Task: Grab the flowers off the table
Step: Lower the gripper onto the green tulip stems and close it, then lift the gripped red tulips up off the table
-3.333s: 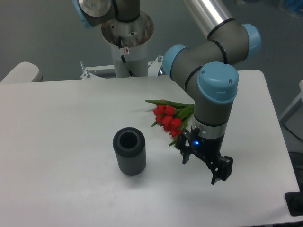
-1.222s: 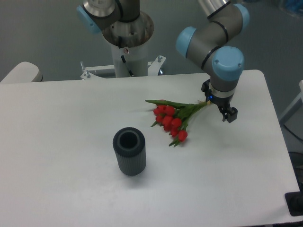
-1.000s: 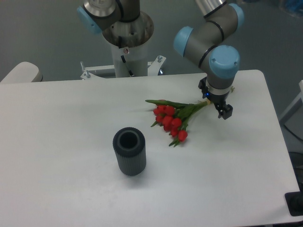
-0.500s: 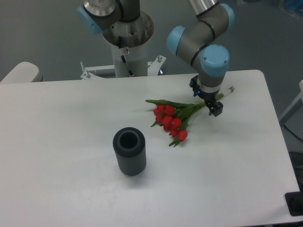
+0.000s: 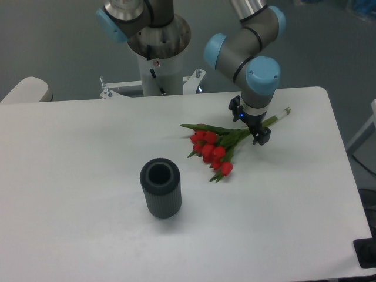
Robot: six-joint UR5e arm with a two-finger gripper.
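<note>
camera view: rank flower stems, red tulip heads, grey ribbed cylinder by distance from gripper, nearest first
1. Flower stems, directly at the gripper, passing between its fingers.
2. Red tulip heads, to its left on the table.
3. Dark grey ribbed cylinder, far left, toward the table's front.

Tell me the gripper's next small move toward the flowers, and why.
Probably lower straight down and close. The gripper hangs over the stems of the flowers, which lie flat on the table, with one finger in front of the stems and the other behind them. Nothing is gripped yet.
</note>
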